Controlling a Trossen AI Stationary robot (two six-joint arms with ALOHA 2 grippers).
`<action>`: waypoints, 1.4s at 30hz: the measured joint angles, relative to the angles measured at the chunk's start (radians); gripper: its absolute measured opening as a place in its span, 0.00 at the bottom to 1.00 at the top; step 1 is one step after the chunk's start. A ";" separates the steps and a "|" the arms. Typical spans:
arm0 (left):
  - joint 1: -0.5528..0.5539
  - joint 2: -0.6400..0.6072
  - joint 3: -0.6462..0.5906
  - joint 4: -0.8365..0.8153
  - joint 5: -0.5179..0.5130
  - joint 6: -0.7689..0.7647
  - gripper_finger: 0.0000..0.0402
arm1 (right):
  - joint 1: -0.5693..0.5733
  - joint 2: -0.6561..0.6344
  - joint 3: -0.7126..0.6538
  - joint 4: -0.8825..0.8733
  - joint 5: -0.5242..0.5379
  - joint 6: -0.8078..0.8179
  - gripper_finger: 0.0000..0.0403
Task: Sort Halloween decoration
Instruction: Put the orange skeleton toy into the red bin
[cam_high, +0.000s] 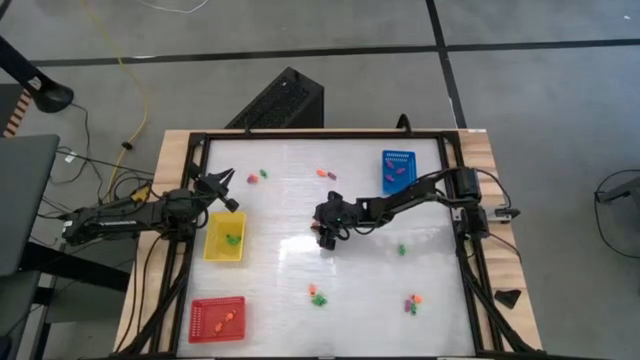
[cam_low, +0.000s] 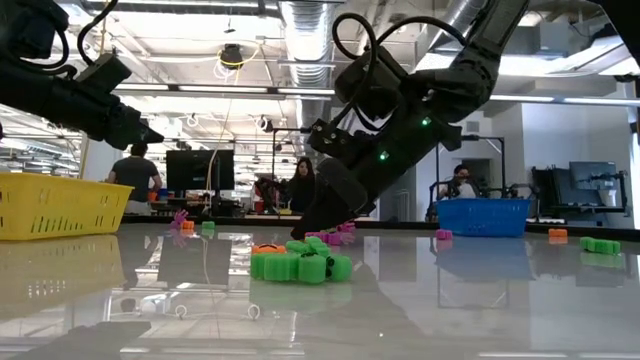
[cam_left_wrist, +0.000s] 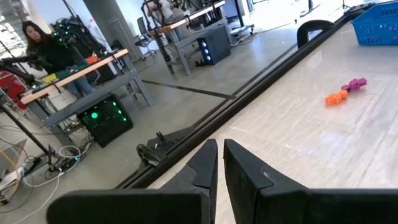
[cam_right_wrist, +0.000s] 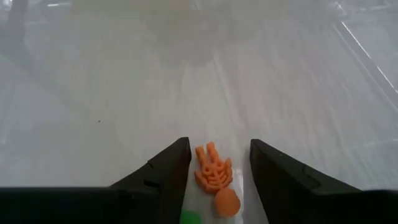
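Note:
An orange skeleton-shaped decoration piece (cam_right_wrist: 212, 173) lies flat on the white table. My right gripper (cam_right_wrist: 219, 146) is open and slants down over it near the table's middle (cam_high: 325, 238), with one finger on each side and a small gap to each. A bit of green (cam_right_wrist: 189, 217) shows just beside the piece. The gripper partly hides the piece in the high view. My left gripper (cam_high: 222, 186) is shut and empty. It points level above the far end of the yellow tray (cam_high: 224, 238).
Small piece clusters lie scattered: green and orange (cam_high: 318, 296) near the front, purple and orange (cam_high: 412, 301), green (cam_high: 402, 249), orange and purple (cam_high: 325, 173), green and purple (cam_high: 257, 178). A blue tray (cam_high: 397, 170) stands far right. A red tray (cam_high: 217, 318) stands near left.

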 joint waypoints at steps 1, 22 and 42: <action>0.000 0.000 0.000 0.000 -0.001 0.000 0.04 | 0.003 -0.002 0.000 -0.002 0.000 0.000 0.47; 0.000 0.000 0.000 0.000 0.000 0.000 0.04 | 0.042 -0.177 -0.005 0.010 -0.024 0.001 0.18; 0.000 0.029 0.001 0.003 0.010 0.000 0.04 | 0.306 0.249 0.582 0.406 -0.278 -0.048 0.17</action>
